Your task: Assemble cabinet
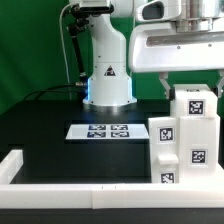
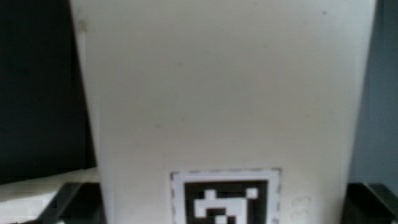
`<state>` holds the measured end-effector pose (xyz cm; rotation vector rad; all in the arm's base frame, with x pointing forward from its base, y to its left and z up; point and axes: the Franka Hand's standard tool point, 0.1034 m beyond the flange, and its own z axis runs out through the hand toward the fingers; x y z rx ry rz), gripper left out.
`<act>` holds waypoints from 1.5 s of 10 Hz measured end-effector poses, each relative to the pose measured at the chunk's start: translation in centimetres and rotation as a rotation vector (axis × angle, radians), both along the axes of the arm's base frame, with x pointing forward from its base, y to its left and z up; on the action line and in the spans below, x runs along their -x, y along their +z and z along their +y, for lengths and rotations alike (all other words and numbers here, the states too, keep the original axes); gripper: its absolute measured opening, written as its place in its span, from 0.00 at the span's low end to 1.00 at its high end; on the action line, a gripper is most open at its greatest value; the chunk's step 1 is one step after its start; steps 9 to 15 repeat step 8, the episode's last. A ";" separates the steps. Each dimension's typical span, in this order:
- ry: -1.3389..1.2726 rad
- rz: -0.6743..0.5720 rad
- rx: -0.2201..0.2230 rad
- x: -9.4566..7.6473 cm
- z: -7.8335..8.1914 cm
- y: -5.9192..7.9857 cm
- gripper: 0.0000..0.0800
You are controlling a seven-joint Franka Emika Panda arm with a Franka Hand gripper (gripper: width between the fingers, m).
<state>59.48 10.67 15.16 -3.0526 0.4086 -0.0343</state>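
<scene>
The cabinet [image 1: 190,140] is a tall white boxy shell with square black-and-white tags, standing upright at the exterior view's right. A lower tagged block [image 1: 163,140] sits against its side. My gripper [image 1: 192,92] comes down from above onto the cabinet's top. In the wrist view the cabinet's white face [image 2: 214,90] fills the frame, with one tag [image 2: 226,198] low on it. My gripper [image 2: 222,205] straddles it, and the dark fingers [image 2: 71,200] press against both side edges. It is shut on the cabinet.
The marker board [image 1: 100,131] lies flat on the black table in front of the robot base [image 1: 108,85]. A long white border rail [image 1: 80,190] runs along the table's front and turns up at the exterior view's left [image 1: 10,165].
</scene>
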 end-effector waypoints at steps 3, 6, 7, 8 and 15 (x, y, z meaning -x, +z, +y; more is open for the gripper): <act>-0.044 0.011 0.001 0.2 -0.1 -0.1 0.70; -0.041 0.008 -0.002 0.1 -0.1 0.4 0.90; -0.041 0.009 -0.005 0.1 -0.1 1.1 0.98; -0.040 0.008 -0.008 0.2 0.0 1.5 1.00; -0.040 0.008 -0.008 0.2 0.0 1.5 1.00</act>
